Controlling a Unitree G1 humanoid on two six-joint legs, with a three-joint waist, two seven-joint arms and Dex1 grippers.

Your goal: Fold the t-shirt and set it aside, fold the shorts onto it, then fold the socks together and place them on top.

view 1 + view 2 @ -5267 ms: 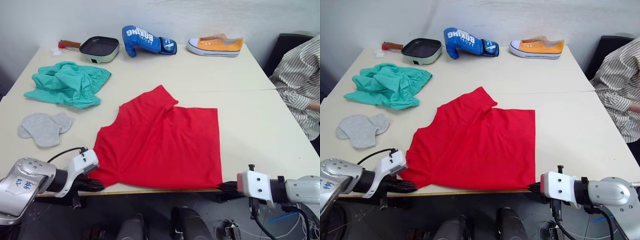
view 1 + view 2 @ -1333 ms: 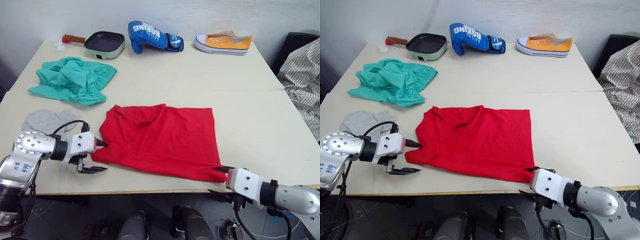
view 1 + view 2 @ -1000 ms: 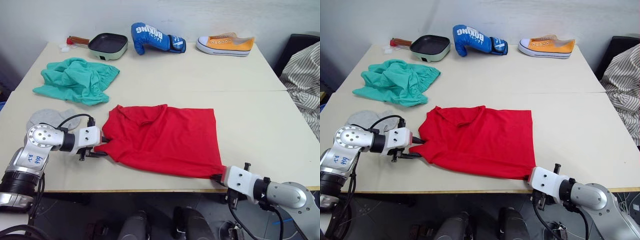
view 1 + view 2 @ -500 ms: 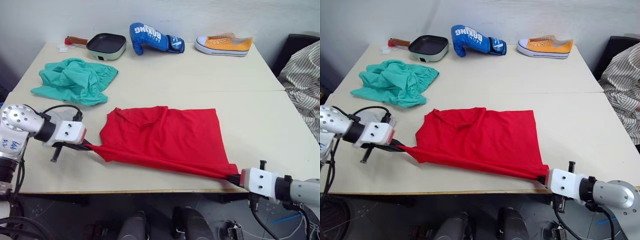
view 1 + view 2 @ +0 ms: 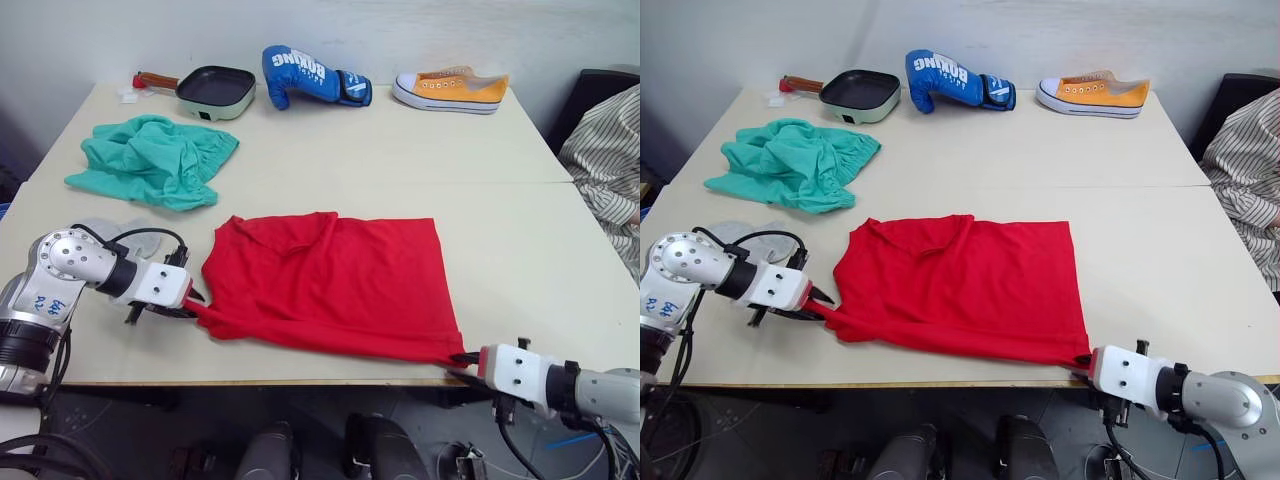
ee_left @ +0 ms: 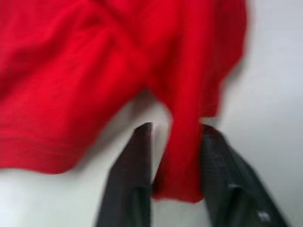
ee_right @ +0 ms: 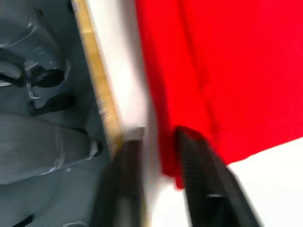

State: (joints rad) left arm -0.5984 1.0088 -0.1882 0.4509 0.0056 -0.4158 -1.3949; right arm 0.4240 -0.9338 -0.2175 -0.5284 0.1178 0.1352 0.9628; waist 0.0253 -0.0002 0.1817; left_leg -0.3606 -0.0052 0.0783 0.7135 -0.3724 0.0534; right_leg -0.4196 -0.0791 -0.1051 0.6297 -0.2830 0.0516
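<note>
The red t-shirt [image 5: 330, 285] lies folded flat in the middle of the table, its near hem along the front edge. My left gripper [image 5: 193, 303] is opening at the shirt's near-left corner; in the left wrist view a strip of the red t-shirt [image 6: 182, 156] sits between the two fingers [image 6: 132, 179]. My right gripper [image 5: 462, 358] is opening at the near-right corner at the table edge, with the t-shirt [image 7: 170, 142] between its fingers. The teal shorts [image 5: 150, 160] lie bunched at the far left. The grey socks [image 5: 750, 232] lie left of the shirt, partly hidden by my left arm.
Along the back of the table stand a frying pan [image 5: 213, 88], a blue boxing glove [image 5: 310, 75] and an orange shoe [image 5: 450, 88]. A person in a striped shirt [image 5: 610, 170] sits at the right. The table's front edge [image 5: 300, 381] runs just below the shirt.
The near hem was pulled taut between both grippers half a second ago; my left gripper has since moved right toward the shirt and the hem lies slacker on the table. Both grippers are letting go of their corners.
</note>
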